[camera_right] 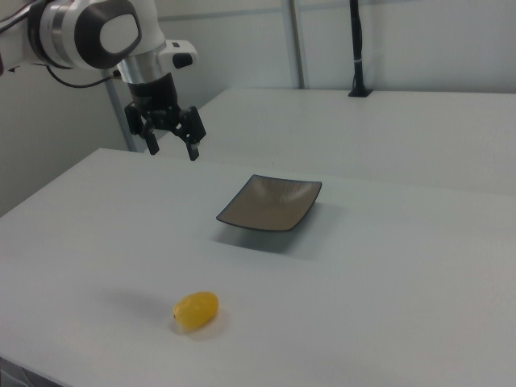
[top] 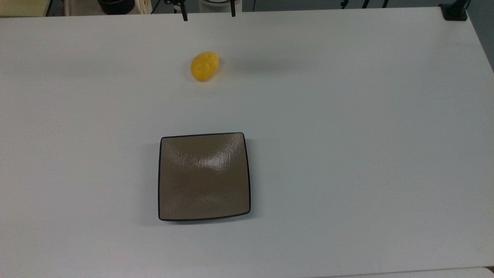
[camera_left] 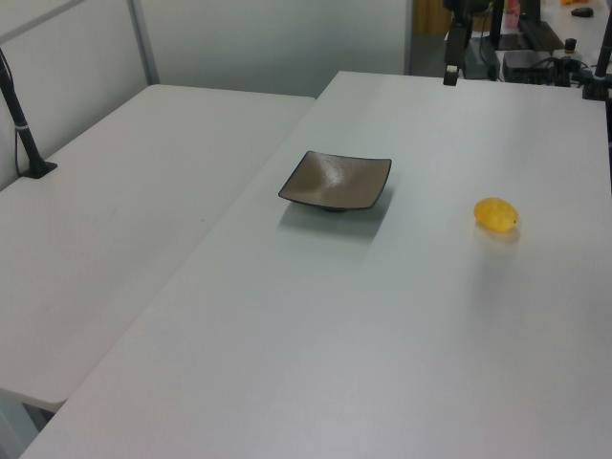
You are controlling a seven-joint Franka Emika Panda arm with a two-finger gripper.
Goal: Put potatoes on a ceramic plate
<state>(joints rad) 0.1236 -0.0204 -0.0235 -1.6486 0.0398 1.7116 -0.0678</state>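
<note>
Potatoes (top: 204, 66): one small bright-yellow oval lump with shallow dimples, lying bare on the white tabletop (top: 347, 135), near the tabletop's far edge in the top view, near its front edge in the right view (camera_right: 196, 310); nothing touches it
Ceramic plate (top: 204, 177): square, glossy taupe-brown, thin black rim, rounded corners, streaked surface catching a highlight; set flat toward the middle of the tabletop, well apart from the potatoes, nothing on it; in the left view (camera_left: 337, 180) it sits to the left view's left of the yellow lump (camera_left: 495, 214)
Gripper (camera_right: 172, 140): black two-finger pincer on the white arm (camera_right: 89, 34), hanging in the air above the tabletop's far left corner in the right view; fingers spread apart, nothing between them; well apart from both plate (camera_right: 269, 202) and potatoes
Second white table (camera_left: 105, 220): adjoining, on the left view's left, a black post (camera_left: 21, 120) standing on it
</note>
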